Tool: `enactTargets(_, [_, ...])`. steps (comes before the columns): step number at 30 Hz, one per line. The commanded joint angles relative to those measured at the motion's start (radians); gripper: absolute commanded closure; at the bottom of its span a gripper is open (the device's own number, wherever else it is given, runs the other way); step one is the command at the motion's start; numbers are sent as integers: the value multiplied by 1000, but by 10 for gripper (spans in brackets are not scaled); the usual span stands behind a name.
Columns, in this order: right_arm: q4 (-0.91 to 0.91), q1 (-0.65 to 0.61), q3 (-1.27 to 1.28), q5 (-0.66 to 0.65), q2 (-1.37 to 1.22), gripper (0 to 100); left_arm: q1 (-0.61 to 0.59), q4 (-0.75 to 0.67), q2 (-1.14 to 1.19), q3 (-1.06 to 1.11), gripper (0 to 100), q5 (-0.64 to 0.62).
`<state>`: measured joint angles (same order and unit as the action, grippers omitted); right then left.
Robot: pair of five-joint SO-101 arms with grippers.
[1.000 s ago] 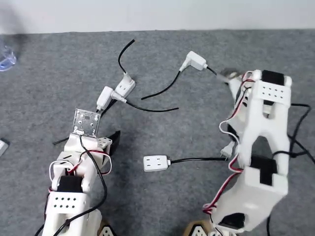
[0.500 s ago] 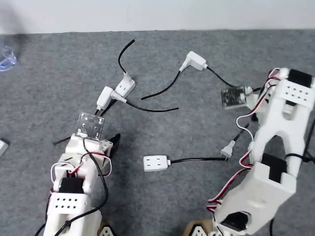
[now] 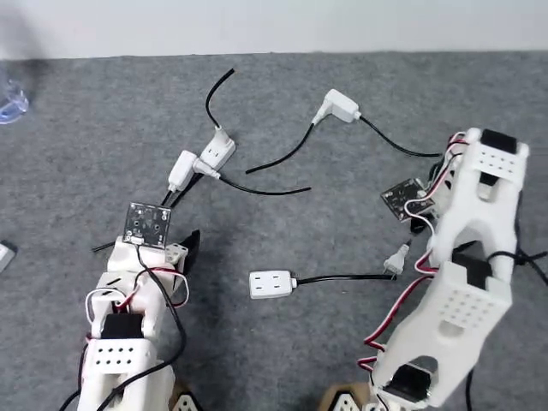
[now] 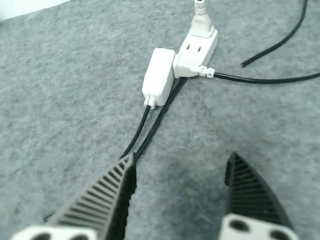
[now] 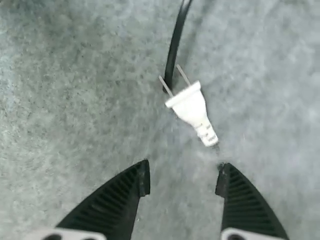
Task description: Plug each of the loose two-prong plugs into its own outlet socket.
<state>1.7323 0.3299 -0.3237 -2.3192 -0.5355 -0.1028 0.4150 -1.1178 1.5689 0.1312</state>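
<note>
1. Your right gripper (image 5: pixel 182 170) has swung back over the loose plug (image 5: pixel 191 109). Its jaws are partly spread with nothing in them. The plug lies on the gray mat (image 3: pixel 86 128) just ahead of them, so a grab looks close.
2. Your left gripper (image 4: pixel 182 159) has pulled back a little. Its jaws are spread too, above two black cords (image 4: pixel 150 130).
3. I count two arms, one loose plug and four white blocks (image 3: pixel 272 283) on cords.
</note>
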Motion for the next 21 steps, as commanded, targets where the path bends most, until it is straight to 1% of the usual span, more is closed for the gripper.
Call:
enactTargets(1, [16,-28,-26,-61,-10,794,-21,-20,-9,-12,732,-23])
enactTargets(7, [56,-50,-26,-133,-24,794,-94,-20,-9,-15,732,-68])
enactTargets(14, [51,-47,0,-244,-28,794,-100,-25,-8,-15,732,-68])
enactTargets(17, [4,-48,61,-302,-28,794,-100,-25,-8,-15,732,-68])
enactTargets(21, [-97,-76,137,-311,-28,794,-100,-25,-8,-15,732,-66])
